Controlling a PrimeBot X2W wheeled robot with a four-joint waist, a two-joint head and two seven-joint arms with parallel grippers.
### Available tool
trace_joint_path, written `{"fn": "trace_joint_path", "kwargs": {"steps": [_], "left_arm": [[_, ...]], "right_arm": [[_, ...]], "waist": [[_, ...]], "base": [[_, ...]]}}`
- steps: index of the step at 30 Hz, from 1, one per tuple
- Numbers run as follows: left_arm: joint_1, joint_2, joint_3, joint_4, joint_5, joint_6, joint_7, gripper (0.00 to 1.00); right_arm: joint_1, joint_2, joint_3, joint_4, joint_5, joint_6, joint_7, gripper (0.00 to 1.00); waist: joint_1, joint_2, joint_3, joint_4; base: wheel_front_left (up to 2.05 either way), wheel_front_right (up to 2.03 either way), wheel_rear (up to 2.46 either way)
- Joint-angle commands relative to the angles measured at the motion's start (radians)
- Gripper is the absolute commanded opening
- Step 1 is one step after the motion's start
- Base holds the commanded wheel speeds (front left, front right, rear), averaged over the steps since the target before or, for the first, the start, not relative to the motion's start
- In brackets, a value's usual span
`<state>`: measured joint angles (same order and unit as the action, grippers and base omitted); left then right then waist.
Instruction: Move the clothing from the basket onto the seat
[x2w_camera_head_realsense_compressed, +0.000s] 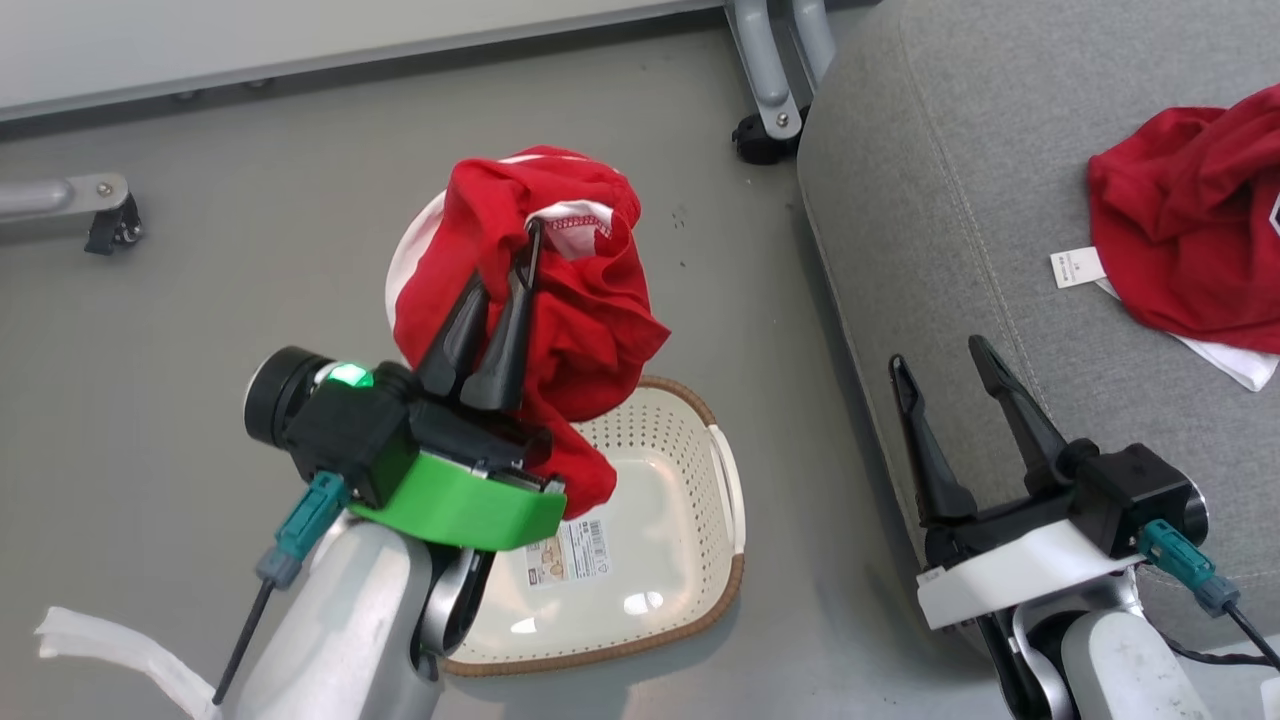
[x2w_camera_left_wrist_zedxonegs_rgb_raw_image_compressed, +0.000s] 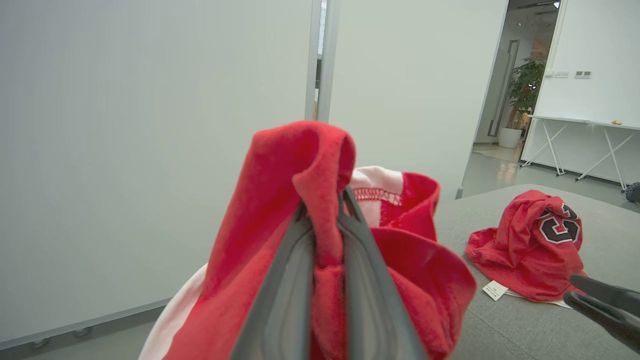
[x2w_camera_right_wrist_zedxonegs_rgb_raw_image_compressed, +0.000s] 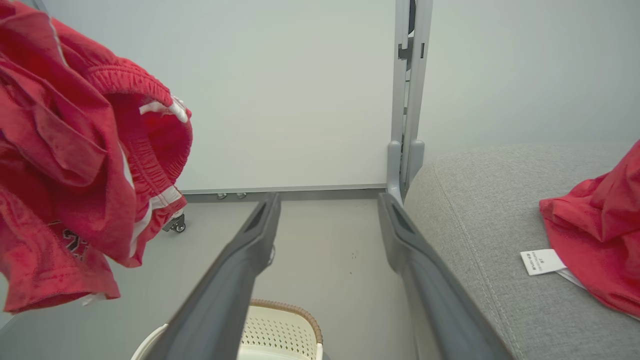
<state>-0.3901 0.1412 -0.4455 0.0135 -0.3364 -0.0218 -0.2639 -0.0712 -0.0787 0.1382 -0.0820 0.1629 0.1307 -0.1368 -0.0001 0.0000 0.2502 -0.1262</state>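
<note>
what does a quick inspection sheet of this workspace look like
surface: grey floor, small dark specks
job's things: red garment hangs above basket, whose visible floor holds just a label sticker; second red garment lies on seat
clutter: pale strip beside left arm, unclear what
end effectors: left end effector shut on red garment; right end effector open, beside seat
cables: teal-plug cables at both wrists
surroundings: white wall, castered metal legs

The raised garment (x2w_camera_head_realsense_compressed: 560, 290) is bright red with white trim. The basket (x2w_camera_head_realsense_compressed: 690, 440) is cream, dotted with holes, rimmed woven brown. The seat (x2w_camera_head_realsense_compressed: 950, 200) is grey weave; the jersey (x2w_camera_left_wrist_zedxonegs_rgb_raw_image_compressed: 520, 255) on it is red, lettered black and white.
</note>
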Motion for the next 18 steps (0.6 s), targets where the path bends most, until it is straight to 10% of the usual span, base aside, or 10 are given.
{"fn": "trace_joint_path", "kwargs": {"steps": [1, 18], "left_arm": [[0.035, 0.002, 0.008, -0.014, 0.009, -0.001, 0.000, 0.00], [0.219, 0.013, 0.011, -0.054, -0.012, 0.002, -0.001, 0.00]], "right_arm": [[0.022, -0.003, 0.003, -0.009, -0.009, 0.000, 0.009, 1.00], [0.150, 0.007, 0.029, -0.058, -0.015, 0.000, 0.079, 1.00]], "waist": [[0.0001, 0.0000, -0.052, 0.011], [0.0001, 0.0000, -0.181, 0.016]], "base": [[0.00, 0.00, 0.00], [0.00, 0.00, 0.00]]}}
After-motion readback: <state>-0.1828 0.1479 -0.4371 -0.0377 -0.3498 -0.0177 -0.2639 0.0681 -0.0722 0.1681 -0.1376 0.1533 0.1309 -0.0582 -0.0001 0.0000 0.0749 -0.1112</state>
